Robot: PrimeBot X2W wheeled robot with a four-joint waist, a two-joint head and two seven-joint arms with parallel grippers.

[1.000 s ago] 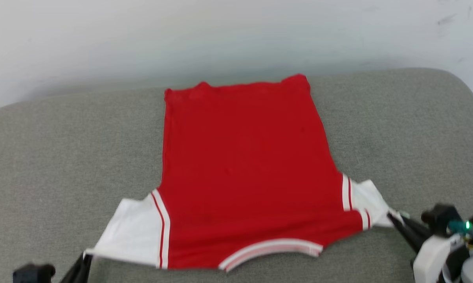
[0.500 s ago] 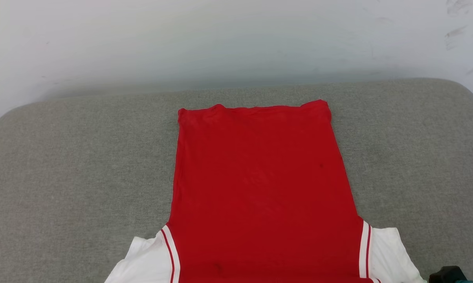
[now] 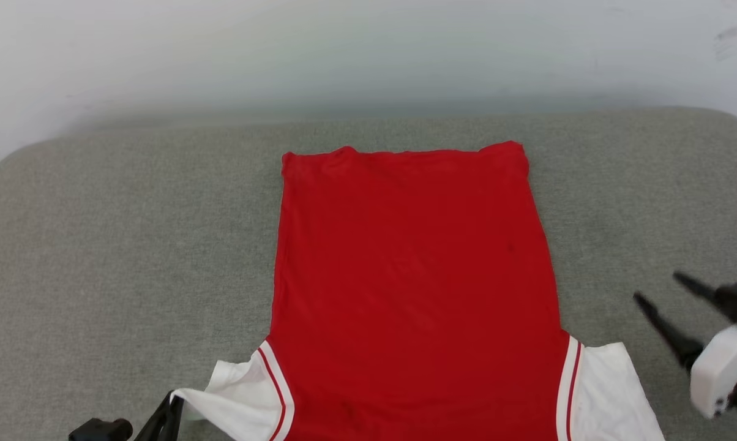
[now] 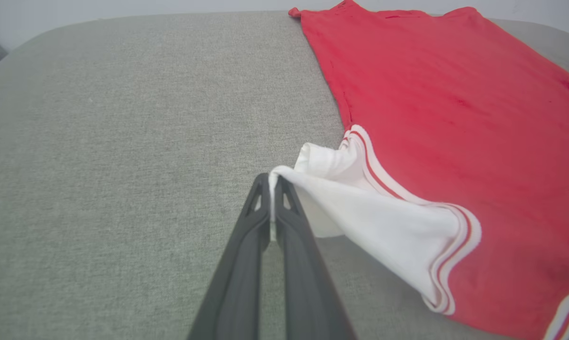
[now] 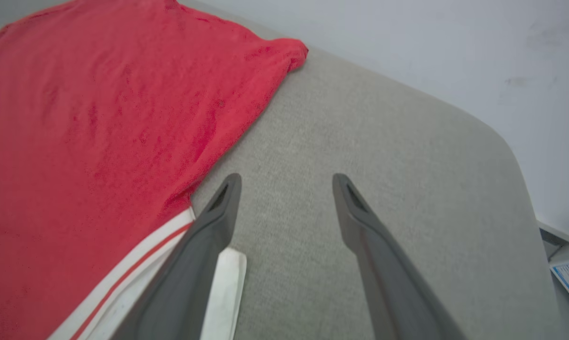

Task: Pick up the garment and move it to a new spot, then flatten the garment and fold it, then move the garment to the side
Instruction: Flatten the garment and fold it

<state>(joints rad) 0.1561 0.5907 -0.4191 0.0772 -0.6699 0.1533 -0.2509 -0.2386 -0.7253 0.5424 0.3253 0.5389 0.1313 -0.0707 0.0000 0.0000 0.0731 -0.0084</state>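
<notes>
So the red jersey [image 3: 411, 275] lies flat on the grey cushion [image 3: 130, 245]. The left end effector [image 4: 271, 182] pinches its white sleeve [image 4: 360, 208] at 7 o'clock, the right end effector [image 3: 657, 286] gapes empty at 4. A lopsided tug could bunch it.

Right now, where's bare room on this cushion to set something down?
Widest bare patch: the cushion left of the shirt. A narrower strip runs between the shirt's far hem and the wall. Crowded: the near corners, where the left gripper pinches a sleeve and the open right gripper hovers.
</notes>
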